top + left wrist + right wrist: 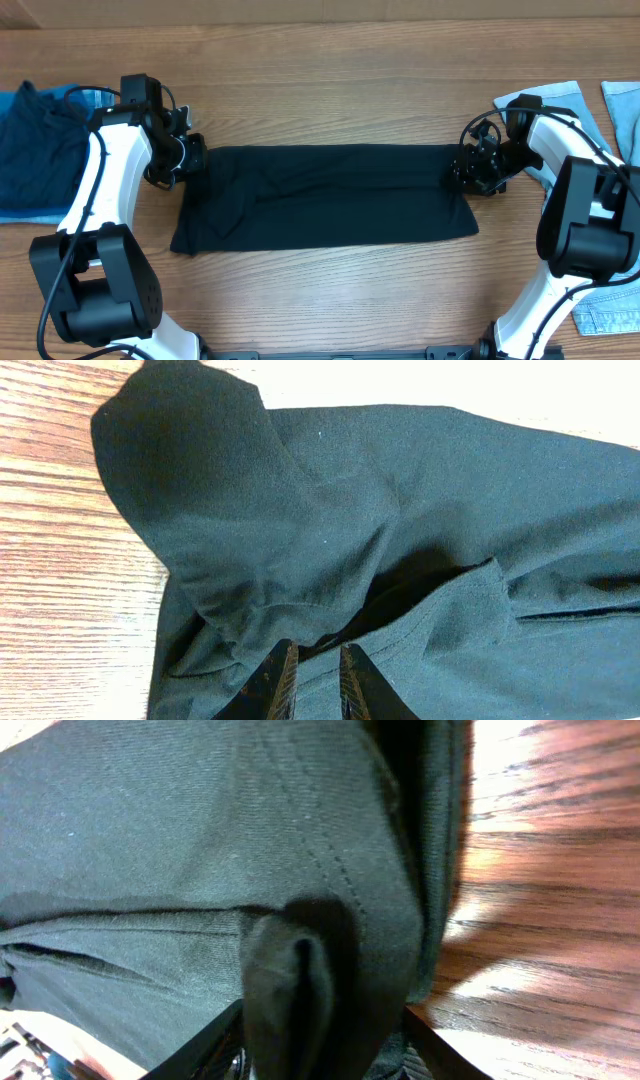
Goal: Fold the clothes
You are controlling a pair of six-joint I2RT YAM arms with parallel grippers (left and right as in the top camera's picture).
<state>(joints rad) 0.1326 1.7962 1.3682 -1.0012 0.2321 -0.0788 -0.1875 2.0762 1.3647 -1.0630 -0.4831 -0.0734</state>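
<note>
The clothes [320, 200] are a black garment spread as a long band across the middle of the table. My left gripper [188, 160] sits at the band's far left corner. In the left wrist view the clothes [400, 490] fill the frame, and my left gripper [312, 652] is slightly open and empty above them. My right gripper [468, 172] is at the far right corner. In the right wrist view the clothes [150, 840] bunch into an upright fold that fills the gap of my right gripper [322, 1015], with both jaws against it.
A dark navy garment [35, 150] lies on a light blue piece at the left edge. Denim pieces lie at the right: one behind the right arm [560, 105], one at the far right edge [625, 120] and one at the front right [610, 310]. Bare wooden table [320, 80] lies beyond the garment.
</note>
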